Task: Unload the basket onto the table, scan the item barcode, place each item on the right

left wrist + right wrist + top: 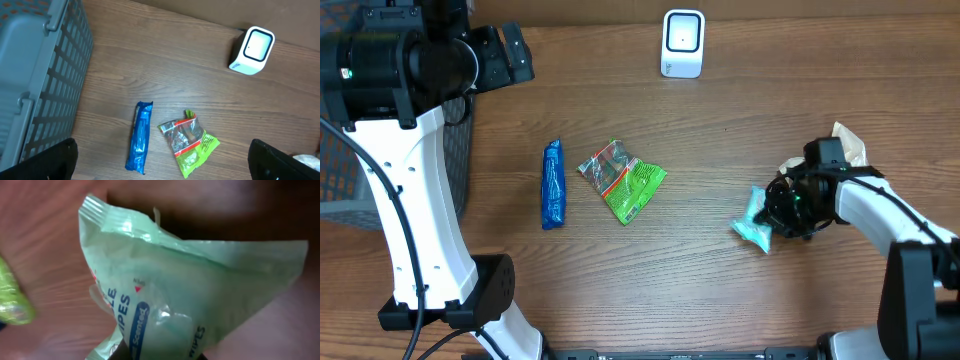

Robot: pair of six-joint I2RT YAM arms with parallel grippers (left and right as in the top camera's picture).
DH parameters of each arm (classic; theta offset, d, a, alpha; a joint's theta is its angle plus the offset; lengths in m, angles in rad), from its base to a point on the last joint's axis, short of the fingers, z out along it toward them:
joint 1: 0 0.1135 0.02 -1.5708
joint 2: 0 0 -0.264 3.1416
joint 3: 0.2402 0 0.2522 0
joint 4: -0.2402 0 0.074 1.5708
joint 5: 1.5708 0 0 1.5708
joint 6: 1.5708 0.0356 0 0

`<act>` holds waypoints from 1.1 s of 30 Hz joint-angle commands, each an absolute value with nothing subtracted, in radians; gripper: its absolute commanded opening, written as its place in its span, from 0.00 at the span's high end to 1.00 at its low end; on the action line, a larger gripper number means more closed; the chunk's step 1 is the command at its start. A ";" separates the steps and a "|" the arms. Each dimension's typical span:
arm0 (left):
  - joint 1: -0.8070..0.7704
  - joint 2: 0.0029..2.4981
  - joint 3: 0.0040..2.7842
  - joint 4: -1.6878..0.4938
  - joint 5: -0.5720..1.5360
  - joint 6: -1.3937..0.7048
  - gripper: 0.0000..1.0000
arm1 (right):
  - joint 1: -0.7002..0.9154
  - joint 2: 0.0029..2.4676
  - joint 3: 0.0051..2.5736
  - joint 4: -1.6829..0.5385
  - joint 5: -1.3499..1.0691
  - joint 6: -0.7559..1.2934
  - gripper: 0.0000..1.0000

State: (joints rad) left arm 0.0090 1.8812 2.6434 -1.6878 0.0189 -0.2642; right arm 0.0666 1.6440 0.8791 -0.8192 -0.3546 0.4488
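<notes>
A pale green wipes packet (753,226) lies at the right of the table, and my right gripper (782,212) is shut on its middle. In the right wrist view the packet (200,295) fills the frame, printed "Scented" and "Wipes", pinched at the bottom of the picture between my dark fingertips (125,354). No barcode shows on it. The white scanner (682,43) stands upright at the table's far edge, also visible from the left wrist (252,50). My left gripper (505,52) hangs high at the far left, open and empty, with its fingers (57,160) wide apart.
A blue packet (552,184) and a green and clear snack bag (625,180) lie left of centre. A grey slatted basket (30,75) stands at the far left. A crumpled pale wrapper (850,143) sits behind my right arm.
</notes>
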 commanded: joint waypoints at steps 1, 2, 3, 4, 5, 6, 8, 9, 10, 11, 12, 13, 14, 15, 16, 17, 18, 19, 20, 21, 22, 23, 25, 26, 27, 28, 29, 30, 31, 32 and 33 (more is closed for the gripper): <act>0.012 1.893 2.638 -1.689 0.028 -0.286 0.00 | 0.174 1.590 1.000 -0.928 0.058 0.522 0.96; 0.012 1.893 2.638 -1.689 0.028 -0.287 0.00 | 0.214 1.590 1.033 -0.976 0.151 0.553 0.96; 0.012 1.893 2.638 -1.689 0.027 -0.291 0.00 | 0.262 1.593 1.065 -1.017 0.245 0.588 0.96; 0.012 1.893 2.638 -1.689 0.028 -0.293 0.00 | 0.310 1.594 1.089 -1.043 0.321 0.620 0.96; 0.011 1.893 2.638 -1.689 0.028 -0.293 0.00 | 0.349 1.596 1.103 -1.052 0.374 0.641 0.96; 0.009 1.893 2.638 -1.689 0.028 -0.293 0.00 | 0.386 1.596 1.110 -1.053 0.414 0.655 0.96; 0.006 1.893 2.638 -1.689 0.027 -0.293 0.00 | 0.456 1.601 1.111 -1.047 0.502 0.709 0.96; 0.006 1.894 2.638 -1.689 0.027 -0.293 0.00 | 0.481 1.609 1.111 -1.047 0.535 0.733 0.96; 0.006 1.894 2.638 -1.689 0.027 -0.293 0.00 | 0.506 1.622 1.111 -1.045 0.565 0.737 0.96; 0.006 1.895 2.638 -1.689 0.027 -0.293 0.00 | 0.523 1.639 1.111 -1.042 0.590 0.737 0.96; 0.006 1.895 2.638 -1.689 0.027 -0.293 0.00 | 0.538 1.657 1.111 -1.041 0.613 0.738 0.96; 0.006 1.896 2.638 -1.689 0.028 -0.293 0.00 | 0.553 1.686 1.111 -1.037 0.639 0.737 0.96; 0.006 1.897 2.638 -1.689 0.027 -0.293 0.00 | 0.560 1.705 1.111 -1.034 0.655 0.736 0.96; 0.006 1.898 2.638 -1.689 0.028 -0.293 0.00 | 0.569 1.734 1.111 -1.030 0.678 0.729 0.96; 0.006 1.899 2.637 -1.689 0.028 -0.293 0.00 | 0.577 1.760 1.113 -1.028 0.699 0.725 0.96; 0.006 1.902 2.638 -1.689 0.028 -0.293 0.00 | 0.587 1.788 1.115 -1.029 0.727 0.724 0.96; 0.006 1.903 2.637 -1.689 0.028 -0.293 0.00 | 0.595 1.805 1.116 -1.027 0.742 0.709 0.96; 0.005 1.908 2.638 -1.689 0.032 -0.293 0.00 | 0.609 1.824 1.117 -1.027 0.762 0.700 0.96; 0.005 1.910 2.637 -1.689 0.041 -0.292 0.00 | 0.627 1.836 1.120 -1.028 0.781 0.700 0.96; 0.005 1.916 2.637 -1.689 0.046 -0.292 0.00 | 0.645 1.842 1.122 -1.028 0.795 0.700 0.96; 0.005 1.919 2.637 -1.689 0.046 -0.292 0.00 | 0.664 1.843 1.125 -1.027 0.803 0.699 0.96; 0.005 1.926 2.637 -1.689 0.046 -0.292 0.00 | 0.686 1.843 1.128 -1.022 0.811 0.700 0.96; 0.005 1.937 2.637 -1.689 0.046 -0.292 0.00 | 0.723 1.843 1.143 -1.016 0.809 0.700 0.92; 0.005 1.947 2.637 -1.689 0.052 -0.292 0.00 | 0.747 1.843 1.148 -0.997 0.798 0.699 0.87; 0.005 1.953 2.637 -1.689 0.055 -0.292 0.00 | 0.759 1.843 1.149 -0.984 0.785 0.699 0.85; 0.005 1.959 2.637 -1.689 0.057 -0.292 0.00 | 0.768 1.843 1.150 -0.974 0.763 0.690 0.84; 0.005 1.966 2.637 -1.689 0.057 -0.292 0.00 | 0.776 1.843 1.150 -0.962 0.728 0.673 0.82; 0.005 1.970 2.637 -1.689 0.059 -0.292 0.02 | 0.780 1.843 1.150 -0.959 0.704 0.673 0.80; 0.005 1.976 2.637 -1.689 0.064 -0.292 0.02 | 0.785 1.843 1.150 -0.959 0.690 0.673 0.75; 0.005 1.977 2.637 -1.689 0.071 -0.292 0.02 | 0.789 1.843 1.150 -0.962 0.682 0.673 0.71; 0.005 1.979 2.637 -1.689 0.076 -0.292 0.02 | 0.795 1.843 1.150 -0.963 0.679 0.672 0.67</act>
State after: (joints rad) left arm 0.0082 1.9648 2.6431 -1.6878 0.0475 -0.2829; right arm 0.7879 1.8526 1.1301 -0.9604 0.7025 0.6823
